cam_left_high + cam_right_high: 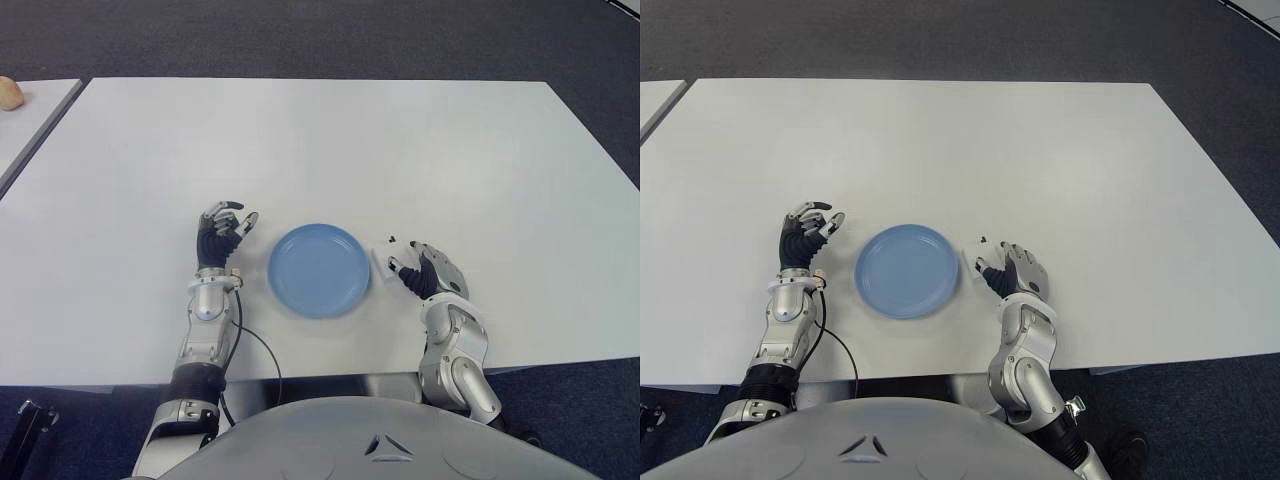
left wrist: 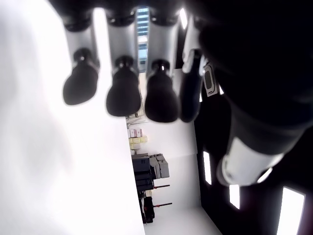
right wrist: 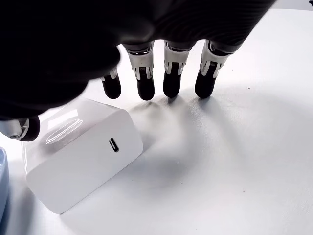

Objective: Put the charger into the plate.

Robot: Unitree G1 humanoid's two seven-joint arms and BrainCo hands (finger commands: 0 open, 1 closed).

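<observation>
From the head, the round blue plate (image 1: pixel 319 270) lies on the white table (image 1: pixel 330 150), the left hand (image 1: pixel 220 236) beside it on its left, fingers loosely curled and empty. From the right wrist, the small white cube charger (image 3: pixel 80 154) lies on the table just right of the plate, under the right hand (image 3: pixel 122 73), whose fingers are spread and not gripping.

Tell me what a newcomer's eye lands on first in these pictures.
The blue plate stands out, sitting empty near the front edge of the white table, between the two hands. Just to its right lies the white charger, on the table beside the plate's rim, with the right hand open over it and not yet gripping. The left hand shows left of the plate, holding nothing.
</observation>
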